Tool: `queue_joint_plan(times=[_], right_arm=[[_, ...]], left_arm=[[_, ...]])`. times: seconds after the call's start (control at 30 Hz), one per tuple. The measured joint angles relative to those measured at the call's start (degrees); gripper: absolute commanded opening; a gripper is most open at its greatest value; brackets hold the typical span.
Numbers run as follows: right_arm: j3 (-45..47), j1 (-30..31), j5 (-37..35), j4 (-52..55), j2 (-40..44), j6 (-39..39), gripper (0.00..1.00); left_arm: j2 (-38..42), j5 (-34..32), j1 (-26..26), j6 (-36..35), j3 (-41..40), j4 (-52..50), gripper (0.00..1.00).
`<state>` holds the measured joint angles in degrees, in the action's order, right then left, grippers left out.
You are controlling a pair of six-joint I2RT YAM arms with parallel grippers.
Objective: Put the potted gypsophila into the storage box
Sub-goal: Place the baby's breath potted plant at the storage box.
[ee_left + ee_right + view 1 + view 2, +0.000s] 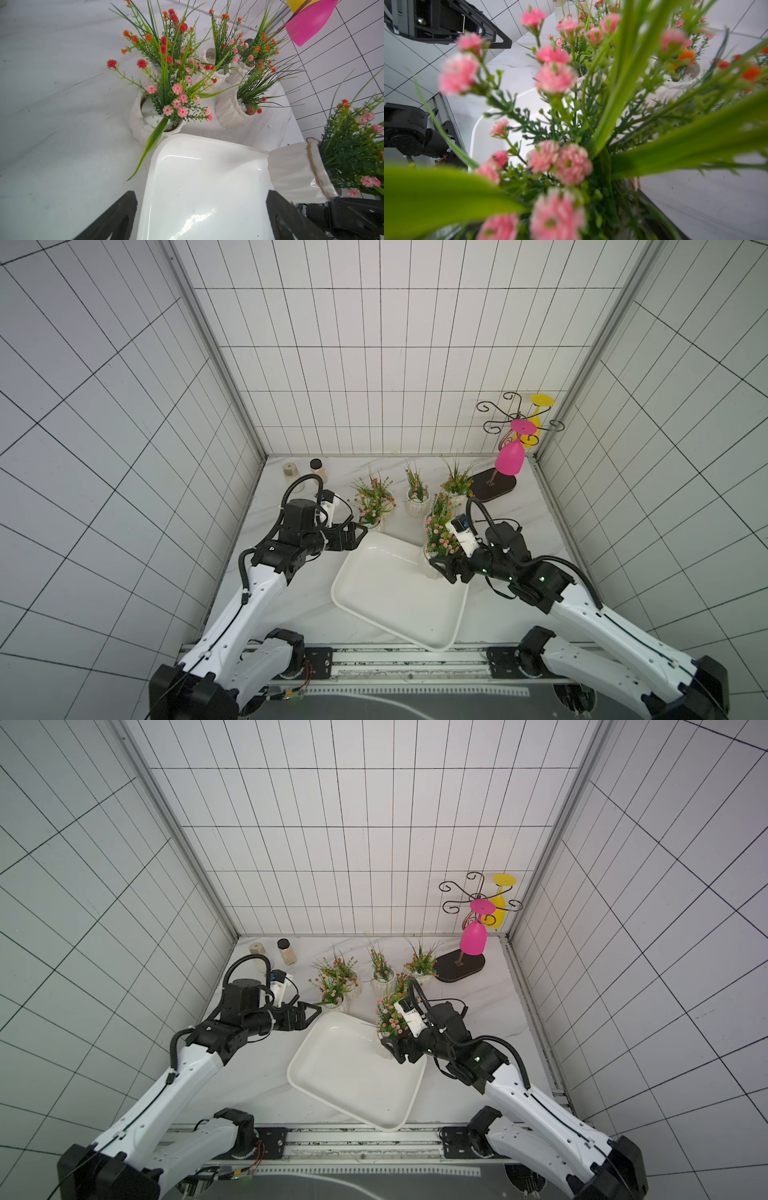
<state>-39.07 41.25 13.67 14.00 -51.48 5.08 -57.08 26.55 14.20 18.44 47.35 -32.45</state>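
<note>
In both top views there are six potted gypsophila (417,493); five stand on the table beyond the one storage box (395,597); the sixth, the held pot (428,572), is clamped by its ribbed side between the fingers of the right gripper (441,570), over the box's far right rim; whether its base touches the box I cannot tell; the left gripper (360,533) hangs with jaws spread and empty at the box's far left corner, just beside the nearest standing pot (372,524); two lidded jars (286,952) stand near the back left corner; one scrolled rack (459,967) on a dark oval base carries two upturned goblets, one pink (473,940) and one yellow (500,907).

Left wrist view: both black fingers (116,218) stand wide apart with the glossy box (197,176) between them; five pots cluster past its corner; the held pot (295,170), ringed with twine, lies across the rim.

Right wrist view: blurred pink blooms (560,162) fill the frame; this gripper's own fingers cannot be made out.

The tabletop (291,593) is white, marble-veined; three walls of white tiles with dark grid lines; metal corner posts.
</note>
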Motion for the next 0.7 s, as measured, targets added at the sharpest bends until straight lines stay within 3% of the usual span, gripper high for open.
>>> queue_joint_plan(times=[0.33,0.7], right_arm=[[0.0,6.1,1.7,-5.9,-6.4,-4.9,0.76],[0.0,7.6,4.2,-12.8,-11.5,-9.7,0.76]], left_arm=[[2.4,-1.8,0.0,1.1,0.2,-5.6,0.92],[2.4,-4.5,-0.8,1.1,0.2,-7.1,0.84]])
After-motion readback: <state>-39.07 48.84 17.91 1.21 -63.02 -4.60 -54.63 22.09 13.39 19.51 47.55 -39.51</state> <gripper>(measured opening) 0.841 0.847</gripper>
